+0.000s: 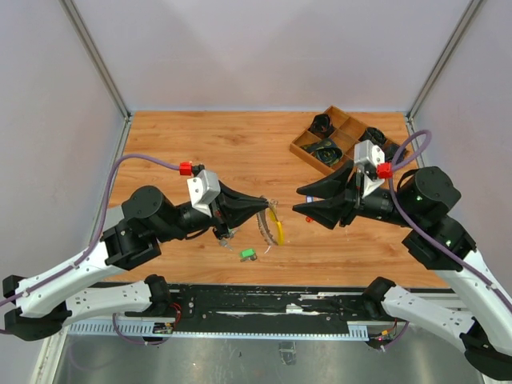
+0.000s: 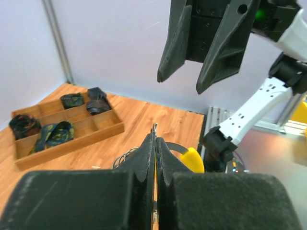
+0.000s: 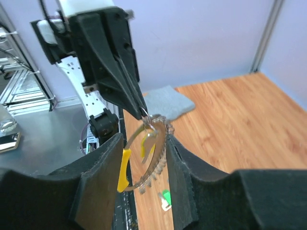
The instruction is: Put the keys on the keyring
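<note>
Black pads of the left pincer (image 1: 263,205) are pressed flat together on the wire of the keyring (image 1: 274,224). In the top view the ring hangs off the tip toward 5 o'clock, clear of the surface (image 1: 200,144). Seen from above it is almost edge-on, its long axis running from about 12 to 6 o'clock, with the yellow curved piece (image 1: 279,228) on its 3 o'clock side.

That turns the ring's broad face toward the right pincer (image 1: 298,200), which sits just beside it at 3 o'clock. Its jaws are parted to a middling gap and, as far as the right wrist view shows, grip nothing. The ring is framed between them but lies just ahead, apart. A slim silvery piece dangles inside the ring in that view; I cannot tell whether it is a key.

A green-tagged key (image 1: 248,254) lies flat on the surface at 7 o'clock from the ring, near it and below the left pincer. The left arm is the nearer one, but it is taken up with the ring. The pickup therefore likely falls to the left pincer only once the free right one has taken over the ring.

The wooden tray (image 1: 302,149) sits well apart, at 12 o'clock from the right pincer.
</note>
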You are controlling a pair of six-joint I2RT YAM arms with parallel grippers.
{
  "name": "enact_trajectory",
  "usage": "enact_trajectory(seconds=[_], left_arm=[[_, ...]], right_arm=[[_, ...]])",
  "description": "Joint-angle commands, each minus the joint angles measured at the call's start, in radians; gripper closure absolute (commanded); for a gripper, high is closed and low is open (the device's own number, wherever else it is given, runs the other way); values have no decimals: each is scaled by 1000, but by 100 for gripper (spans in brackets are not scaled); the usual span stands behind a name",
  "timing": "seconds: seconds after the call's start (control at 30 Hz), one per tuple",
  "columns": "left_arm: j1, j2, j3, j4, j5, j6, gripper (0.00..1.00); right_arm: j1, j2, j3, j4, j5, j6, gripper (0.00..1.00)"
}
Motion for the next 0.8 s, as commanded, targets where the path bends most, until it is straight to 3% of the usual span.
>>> enact_trajectory(seconds=[0.0, 0.47, 0.77], left_arm=[[-6, -16, -32, 171, 116, -66, 99], [-5, -8, -57, 307, 213, -127, 99], [-6, 10, -47, 309, 225, -121, 99]], right_arm=[[-4, 1, -20, 148, -140, -68, 60], [-3, 13, -45, 239, -282, -57, 71], [-4, 32, -61, 320, -322, 3, 70]])
